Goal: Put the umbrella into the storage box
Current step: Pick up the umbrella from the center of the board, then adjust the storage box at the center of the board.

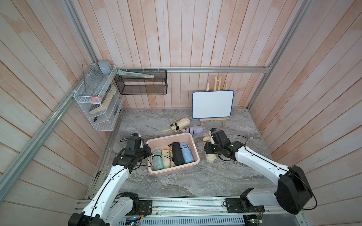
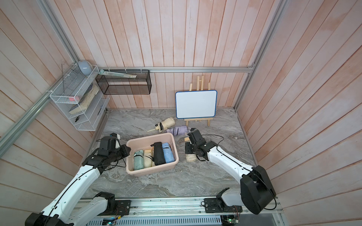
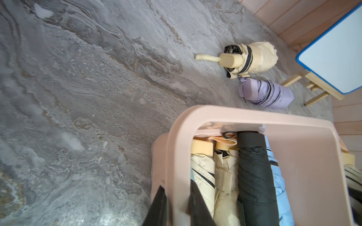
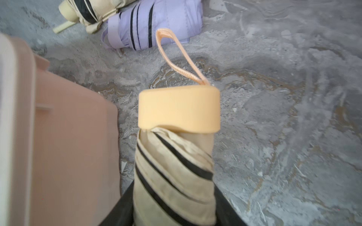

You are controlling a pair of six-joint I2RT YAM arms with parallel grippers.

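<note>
The storage box [image 1: 172, 173], a pale pink tub, stands mid-table with several folded umbrellas side by side in it: mint, cream, black [image 1: 177, 154] and blue. My left gripper [image 1: 148, 150] is shut on its left rim [image 3: 274, 121], one finger inside the wall and one outside [image 3: 176, 188]. Just right of the box, held up off the table, is a cream umbrella [image 1: 210, 158] with black stripes and a peach handle cap [image 4: 178, 109]. My right gripper [image 4: 173, 195] is shut round its body, and the arm hides its middle in both top views [image 2: 189, 149].
A second cream umbrella [image 1: 182, 123] and a purple one [image 1: 192, 130] lie behind the box. A whiteboard on a wooden easel [image 1: 213, 104] stands at the back wall. A black mesh basket [image 1: 143, 84] and a white wire rack [image 1: 98, 101] hang at the back left.
</note>
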